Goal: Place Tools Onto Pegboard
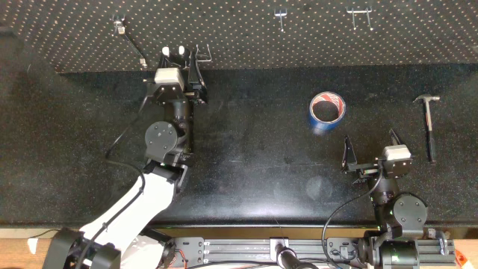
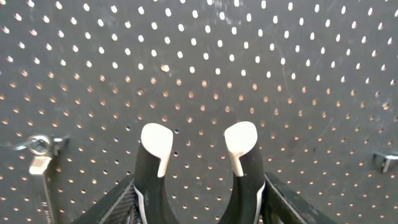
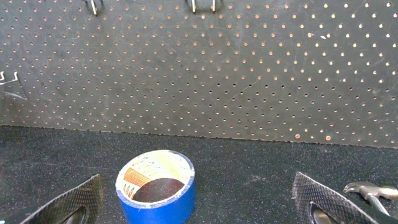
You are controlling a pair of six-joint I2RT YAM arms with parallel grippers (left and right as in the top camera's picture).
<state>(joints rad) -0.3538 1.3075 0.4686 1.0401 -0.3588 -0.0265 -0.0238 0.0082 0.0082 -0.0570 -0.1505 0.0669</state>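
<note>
A silver wrench (image 1: 132, 43) hangs on the pegboard (image 1: 246, 33) from a hook at its upper end; the left wrist view shows its ring end (image 2: 40, 148) on that hook. My left gripper (image 1: 173, 51) is up against the board just right of the wrench, open, with nothing between its white pads (image 2: 156, 142). A blue tape roll (image 1: 327, 110) lies flat on the black table, and a hammer (image 1: 429, 124) lies at the right. My right gripper (image 1: 370, 143) hovers open near the table's front, the tape roll (image 3: 157, 185) ahead of it and the hammer head (image 3: 368, 190) off to one side.
Bare metal hooks stick out of the pegboard: one (image 1: 203, 52) beside the left gripper, two more (image 1: 281, 15) (image 1: 359, 14) farther right. The black table mat (image 1: 254, 149) is free between the two arms except for the tape roll.
</note>
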